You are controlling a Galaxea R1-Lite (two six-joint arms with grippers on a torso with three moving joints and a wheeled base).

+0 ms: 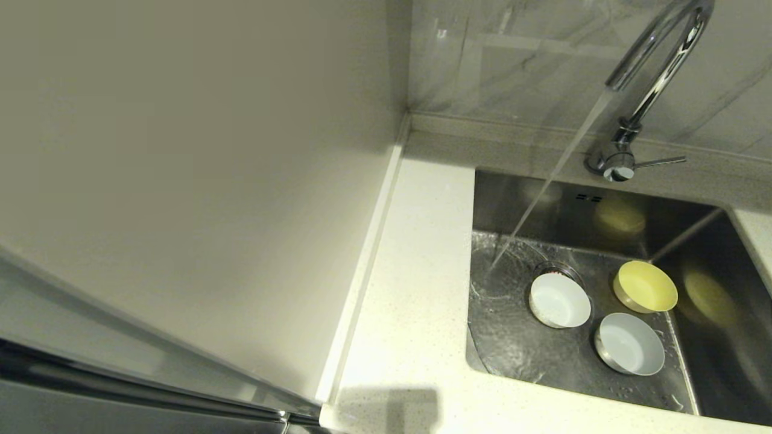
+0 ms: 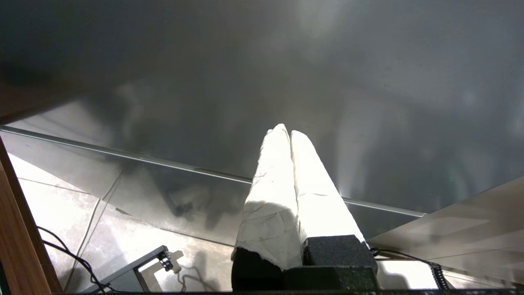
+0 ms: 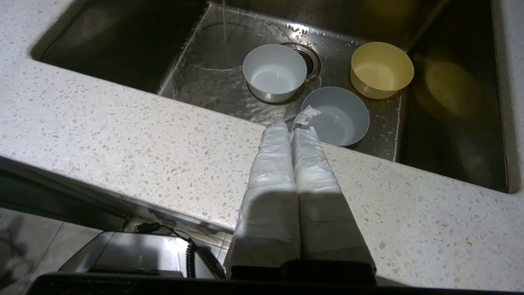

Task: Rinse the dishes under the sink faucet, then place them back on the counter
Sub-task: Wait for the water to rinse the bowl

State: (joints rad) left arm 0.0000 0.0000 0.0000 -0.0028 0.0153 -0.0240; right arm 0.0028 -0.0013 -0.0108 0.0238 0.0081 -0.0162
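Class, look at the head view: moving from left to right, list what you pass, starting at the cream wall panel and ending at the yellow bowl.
Wall panel → counter → water stream → white bowl → yellow bowl.

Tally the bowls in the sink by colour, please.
Yellow bowl: 1
White bowl: 1
Bluish-white bowl: 1
Total: 3, all in the sink
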